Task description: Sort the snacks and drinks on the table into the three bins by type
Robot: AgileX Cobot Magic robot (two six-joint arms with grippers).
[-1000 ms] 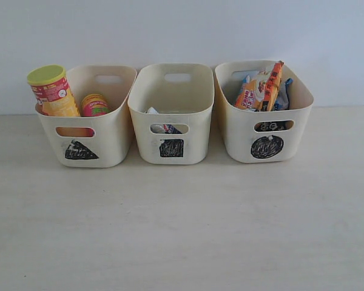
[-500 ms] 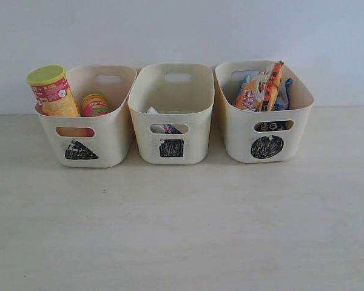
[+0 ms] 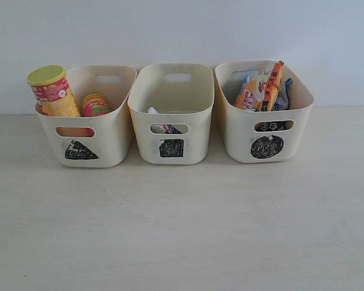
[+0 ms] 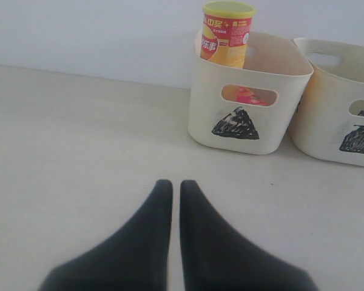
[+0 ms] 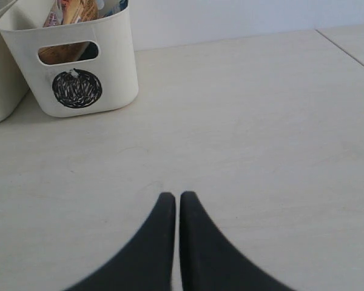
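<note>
Three cream bins stand in a row at the back of the table. The triangle bin (image 3: 112, 145) (image 4: 203, 103) holds the yellow chip tube (image 3: 51, 91) (image 4: 225, 36) upright and the pink tube (image 3: 94, 105) lower beside it. In the square bin (image 3: 197, 145) (image 4: 321, 115) the top of a drink carton (image 3: 153, 111) just shows. The circle bin (image 3: 236, 139) (image 5: 118, 73) holds the orange bag (image 3: 261, 88) and a blue bag (image 3: 284, 94). My left gripper (image 4: 171, 183) is shut and empty over bare table, short of the triangle bin. My right gripper (image 5: 173, 196) is shut and empty, short of the circle bin.
A pale wall stands behind the bins. Light wood-grain table (image 3: 182, 230) stretches in front of them. A table seam or edge (image 5: 346, 51) runs at one side in the right wrist view. Neither arm shows in the exterior view.
</note>
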